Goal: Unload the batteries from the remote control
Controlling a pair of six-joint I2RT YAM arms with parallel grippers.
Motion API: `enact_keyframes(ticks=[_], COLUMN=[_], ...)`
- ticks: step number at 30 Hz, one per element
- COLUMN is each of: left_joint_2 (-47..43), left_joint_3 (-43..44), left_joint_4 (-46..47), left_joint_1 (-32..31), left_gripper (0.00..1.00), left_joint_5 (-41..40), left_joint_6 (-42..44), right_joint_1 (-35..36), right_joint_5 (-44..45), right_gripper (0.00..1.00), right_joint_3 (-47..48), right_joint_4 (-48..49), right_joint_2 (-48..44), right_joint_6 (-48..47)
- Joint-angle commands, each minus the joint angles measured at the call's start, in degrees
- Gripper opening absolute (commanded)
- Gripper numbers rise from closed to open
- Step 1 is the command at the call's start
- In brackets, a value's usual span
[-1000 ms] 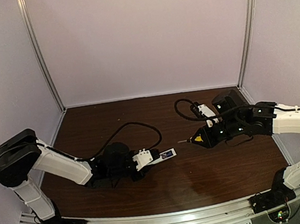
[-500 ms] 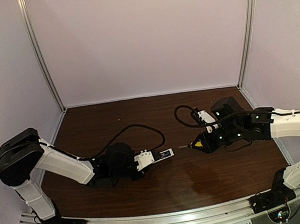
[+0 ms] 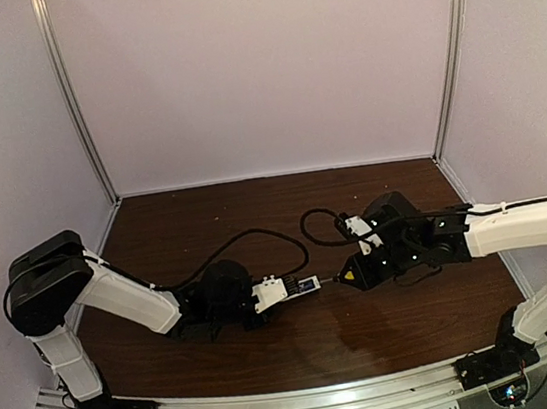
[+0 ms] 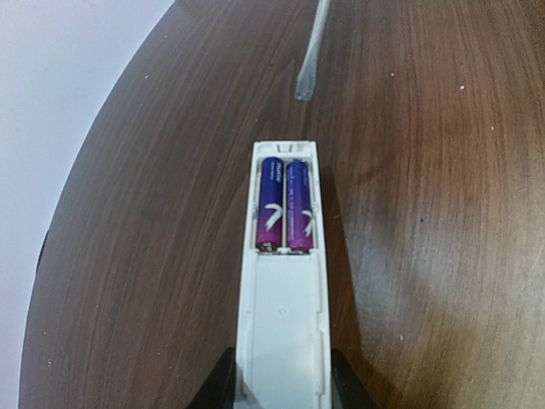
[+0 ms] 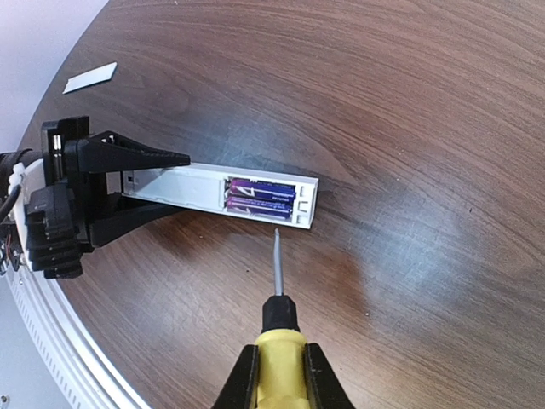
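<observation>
My left gripper (image 4: 281,394) is shut on the white remote control (image 4: 282,324), held flat just above the table with its open battery bay facing up. Two blue-purple batteries (image 4: 285,206) lie side by side in the bay; they also show in the right wrist view (image 5: 260,196) and top view (image 3: 306,284). My right gripper (image 5: 281,375) is shut on the yellow-handled screwdriver (image 5: 279,336). Its metal tip (image 5: 276,234) points at the remote's (image 5: 213,189) bay end, a short gap away. In the left wrist view the tip (image 4: 308,81) hangs just beyond the remote's end.
A thin flat white cover strip (image 5: 90,77) lies on the dark wooden table (image 3: 255,217) far from the remote. The left gripper's black body (image 5: 68,200) sits at the left of the right wrist view. Black cables (image 3: 248,238) loop over the table.
My right arm has moved left with the screwdriver, bringing its tip close to the remote's battery end. My left gripper has shifted slightly right with the remote.
</observation>
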Motion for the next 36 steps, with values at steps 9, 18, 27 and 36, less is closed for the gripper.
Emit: enact_keyframes(ticks=[9,18,27,36], left_joint_2=[0.6,0.6,0.7,0.7], left_joint_3=[1.4,1.6,1.7,1.9], left_joint_4=[0.4,0.3,0.1,-0.2], left_joint_1=[-0.3,-0.3,-0.3,-0.3], left_gripper=[0.00,0.00,0.00,0.00], left_joint_5=[1.5,1.2,1.1,0.9], left_joint_6=[-0.5,-0.8,-1.0,-0.9], right_joint_1=[0.5,0.6,0.6,0.9], right_joint_5=[3.8,5.4,5.6,5.4], right_gripper=[0.00,0.00,0.00,0.00], right_joint_3=[3.7,4.4,4.4,3.9], right_joint_4=[4.1,3.4,2.9,3.5], right_joint_2=[6.3,7.7,8.0,9.0], right_joint_6=[2.9,2.7,2.5,2.8])
